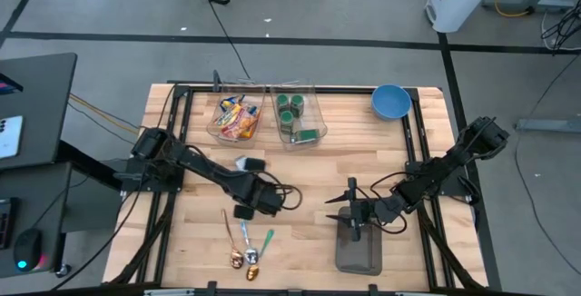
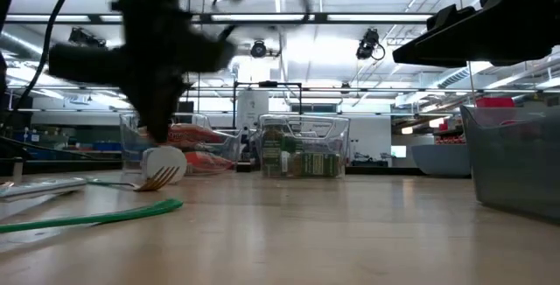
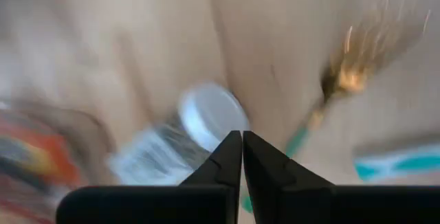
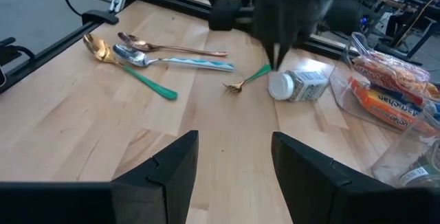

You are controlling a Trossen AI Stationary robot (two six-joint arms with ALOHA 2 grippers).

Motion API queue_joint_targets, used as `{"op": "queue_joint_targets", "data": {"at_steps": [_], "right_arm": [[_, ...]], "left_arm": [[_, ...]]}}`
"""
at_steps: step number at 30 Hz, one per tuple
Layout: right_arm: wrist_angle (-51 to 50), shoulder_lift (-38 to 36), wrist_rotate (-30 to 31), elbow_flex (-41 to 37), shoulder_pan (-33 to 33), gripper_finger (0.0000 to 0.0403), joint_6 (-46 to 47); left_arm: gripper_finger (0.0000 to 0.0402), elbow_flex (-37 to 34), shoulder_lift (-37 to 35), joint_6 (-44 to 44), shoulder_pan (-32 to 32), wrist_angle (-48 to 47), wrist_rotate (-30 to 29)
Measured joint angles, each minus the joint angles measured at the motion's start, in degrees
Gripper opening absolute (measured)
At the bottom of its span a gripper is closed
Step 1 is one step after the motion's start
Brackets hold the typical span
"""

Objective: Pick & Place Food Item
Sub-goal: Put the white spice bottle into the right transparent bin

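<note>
My left gripper (image 3: 241,139) points steeply down over the left-middle of the table (image 1: 309,173). Its fingers (image 3: 227,162) are clenched tip to tip with nothing between them. The food item, a small bottle (image 4: 300,84) with a white cap, lies free on the wood just beyond the tips, not in my grasp. I judge this as a pinch that met only air, so I need to spread the fingers and come down astride the bottle before any lift.

The bottle rests on its side with its long axis flat on the table, so it can roll. That is why I want my fingers across the barrel, not along it. From table height its cap shows as a round face, so the cap end turns towards the near edge and the cutlery. The base points back towards the clear bin of snack packets (image 1: 214,122) at the far edge. The overhead picture is too small to fix the exact slant.

A gold-tined fork (image 4: 238,85) lies just beside the cap. A wide approach could knock it.

My right gripper (image 4: 232,145) waits near the near-right corner, fingers parted and empty, above the grey bin (image 1: 339,252). I take that bin as the likely drop place, though nothing confirms it.
</note>
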Motion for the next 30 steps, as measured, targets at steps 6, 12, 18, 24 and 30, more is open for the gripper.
{"op": "queue_joint_targets", "data": {"at_steps": [6, 12, 18, 24, 30], "right_arm": [[-0.4, 0.0, 0.0, 0.0, 0.1, 0.0194, 0.4], [-1.1, 0.0, 0.0, 0.0, 0.1, 0.0194, 0.6], [-1.3, 0.0, 0.1, 0.0, 0.1, 0.0194, 0.4], [-1.3, 0.0, 0.1, 0.0, 0.1, 0.0194, 0.5], [-1.3, 0.0, 0.0, 0.0, 0.1, 0.0194, 0.4]], "left_arm": [[0.0022, 6.2, -0.7, 4.7, 1.3, 6.2, -2.8], [0.0019, 6.4, -2.4, 9.9, 1.6, 5.8, 2.7], [0.0023, 4.4, -2.4, 16.2, 1.2, 0.6, 3.0], [0.0097, 0.0, -2.4, 21.4, 1.3, 1.1, 2.6], [0.0206, -3.3, -2.4, 22.7, 0.4, 2.4, -0.6]]}}
